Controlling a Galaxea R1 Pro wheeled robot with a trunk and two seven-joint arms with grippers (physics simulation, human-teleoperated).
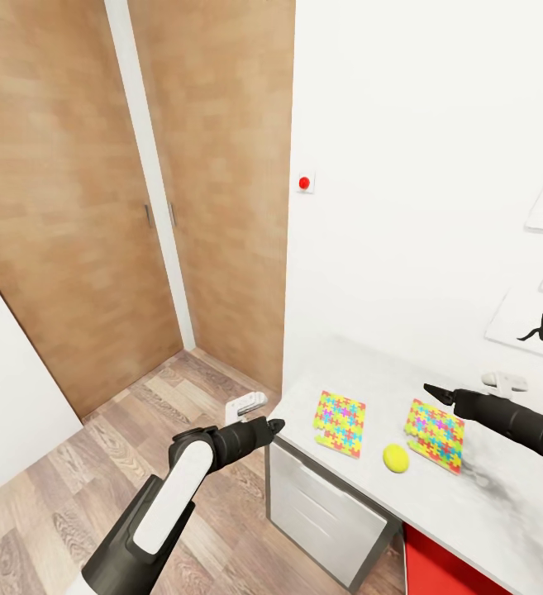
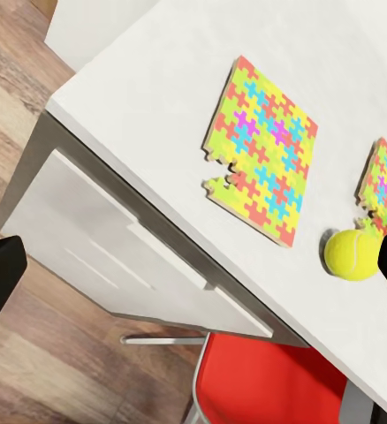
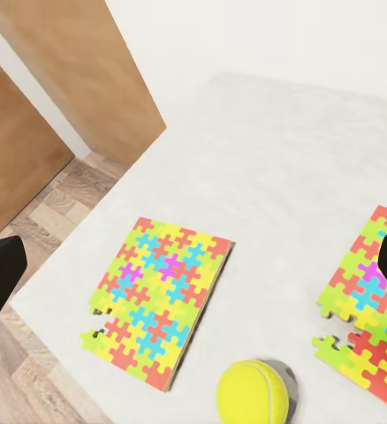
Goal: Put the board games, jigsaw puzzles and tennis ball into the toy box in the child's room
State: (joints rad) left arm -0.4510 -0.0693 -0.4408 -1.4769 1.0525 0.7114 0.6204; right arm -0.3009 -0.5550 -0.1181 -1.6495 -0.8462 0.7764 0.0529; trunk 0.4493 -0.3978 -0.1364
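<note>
We see the table [image 1: 502, 496], pale grey on top with a white drawer unit [image 1: 321, 504] under its near edge, standing against the white wall at about four o'clock in the head view. Two jigsaw puzzles lie flat on it. The left puzzle [image 1: 340, 423] is a square slab of interlocked pieces in yellow, green, blue, pink and orange, with a notch of missing pieces at one corner. The right puzzle [image 1: 435, 435] has the same bright pattern and lies well apart from the first. The tennis ball [image 1: 396, 458], plain yellow-green and round, rests on the tabletop between them, nearer the table's front edge, at six o'clock from the gap.

Our left gripper [image 1: 276, 426] hangs over the floor just off the table's corner, at nine o'clock from the left puzzle, and holds nothing; its fingers sit wide apart in the wrist view. Our right gripper [image 1: 430, 389] hovers above the right puzzle, at its twelve o'clock, empty, fingers likewise spread.

A red chair seat [image 2: 273, 380] shows beneath the table. Wooden wardrobe doors [image 1: 64, 198] fill ten o'clock.
</note>
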